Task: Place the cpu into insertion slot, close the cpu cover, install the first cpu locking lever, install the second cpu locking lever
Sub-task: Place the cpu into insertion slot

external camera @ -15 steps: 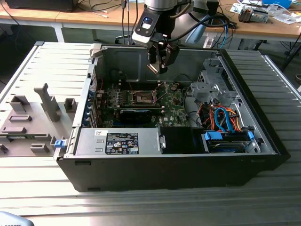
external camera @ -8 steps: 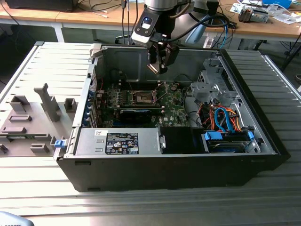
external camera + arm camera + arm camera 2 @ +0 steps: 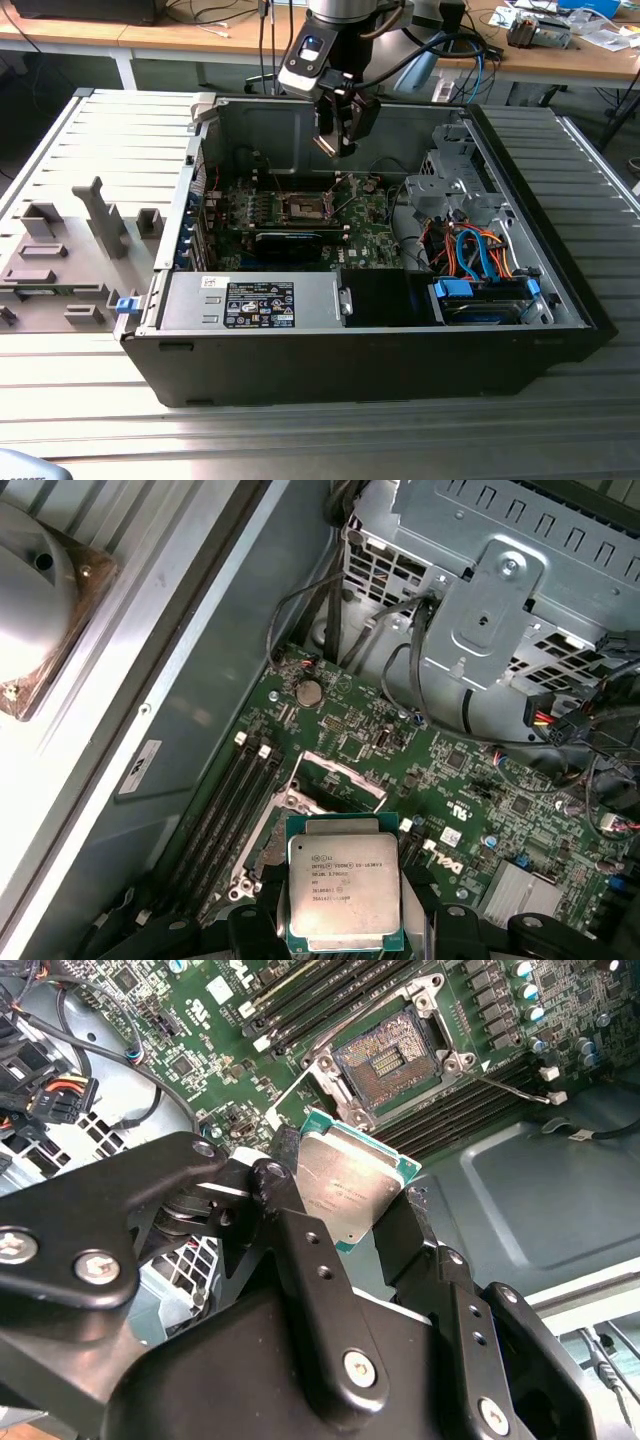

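My gripper (image 3: 337, 148) hangs inside the open computer case (image 3: 380, 350), shut on the cpu (image 3: 345, 1185), a flat square chip with a silver-grey top and green edge. In both wrist views the black fingers (image 3: 290, 1230) clamp two opposite sides of the cpu (image 3: 342, 890). The chip is held in the air, above and a little off from the insertion slot (image 3: 385, 1060), whose dark contact field lies uncovered. In the exterior view the insertion slot (image 3: 303, 208) sits on the green board below the gripper. A silver frame (image 3: 340, 777) at the slot's edge looks like the raised cpu cover. A thin wire lever (image 3: 510, 1085) sticks out beside the slot.
Black memory slots (image 3: 225, 800) run alongside the socket. A long black card (image 3: 290, 245) lies just in front of it. A metal drive cage (image 3: 455, 185) with orange and blue cables (image 3: 480, 255) fills the case at the exterior view's right. A grey fixture block (image 3: 60, 260) lies outside the case.
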`<state>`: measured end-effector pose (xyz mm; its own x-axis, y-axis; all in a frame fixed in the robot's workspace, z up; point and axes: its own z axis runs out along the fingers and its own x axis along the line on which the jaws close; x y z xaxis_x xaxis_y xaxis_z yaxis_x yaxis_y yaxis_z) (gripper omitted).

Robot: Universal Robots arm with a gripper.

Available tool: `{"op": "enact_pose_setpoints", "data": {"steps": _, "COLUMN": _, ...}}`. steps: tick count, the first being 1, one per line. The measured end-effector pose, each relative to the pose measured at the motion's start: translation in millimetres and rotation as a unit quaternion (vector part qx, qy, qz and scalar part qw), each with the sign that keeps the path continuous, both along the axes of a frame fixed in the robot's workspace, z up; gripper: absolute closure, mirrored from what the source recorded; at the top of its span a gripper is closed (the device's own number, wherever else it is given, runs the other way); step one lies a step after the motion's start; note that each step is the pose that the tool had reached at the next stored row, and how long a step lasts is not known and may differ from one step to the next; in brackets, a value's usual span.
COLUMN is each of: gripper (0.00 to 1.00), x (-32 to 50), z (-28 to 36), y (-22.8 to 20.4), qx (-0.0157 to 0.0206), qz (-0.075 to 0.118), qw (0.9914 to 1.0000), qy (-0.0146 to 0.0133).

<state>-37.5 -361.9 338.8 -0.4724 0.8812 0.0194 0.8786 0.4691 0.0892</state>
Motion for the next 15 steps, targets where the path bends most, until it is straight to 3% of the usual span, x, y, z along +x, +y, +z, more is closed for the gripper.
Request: {"op": "enact_pose_setpoints", "data": {"steps": 15, "gripper": 0.45, "x": 0.0, "z": 0.0, "y": -0.2, "qx": 0.0000, "qz": -0.015, "qw": 0.99988, "qy": 0.0000}}
